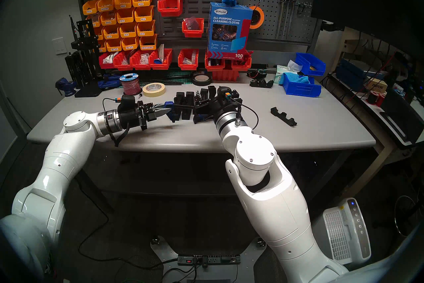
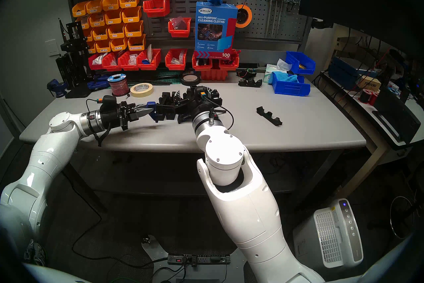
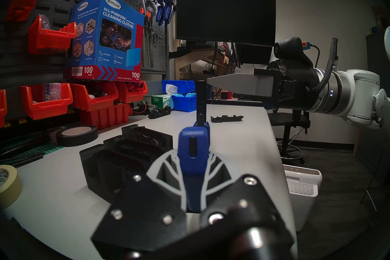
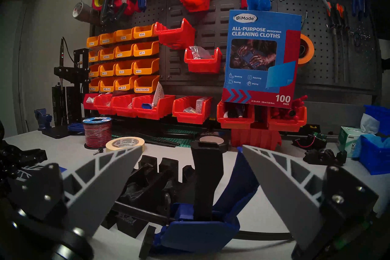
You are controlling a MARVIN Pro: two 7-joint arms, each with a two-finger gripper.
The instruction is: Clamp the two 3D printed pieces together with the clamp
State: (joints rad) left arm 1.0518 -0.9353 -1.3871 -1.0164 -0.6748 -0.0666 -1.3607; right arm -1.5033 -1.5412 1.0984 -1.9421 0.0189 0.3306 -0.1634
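Two grippers are on the job, and each carries its own risk. My left gripper (image 1: 160,112) is closed on the blue end jaw of the clamp (image 3: 193,147), holding the bar level above the table (image 1: 229,135). My right gripper (image 4: 192,171) stands wide open, its fingers (image 4: 109,179) either side of the upright black trigger handle — not touching it as far as I can judge.

If I close the right gripper off-centre, I expect the handle to twist and the bar to swing in the left grip, which pinches only a small plastic end. A squeeze before the jaws bracket both 3D printed pieces (image 1: 184,105) would clamp air or just one block, or shove them apart. They sit at mid-table, crossed by the bar in the head view.

From the head views my right wrist covers the clamp's moving jaw, so I cannot tell whether the blocks touch each other or lie between the jaws — the black-on-black clutter blurs their edges.
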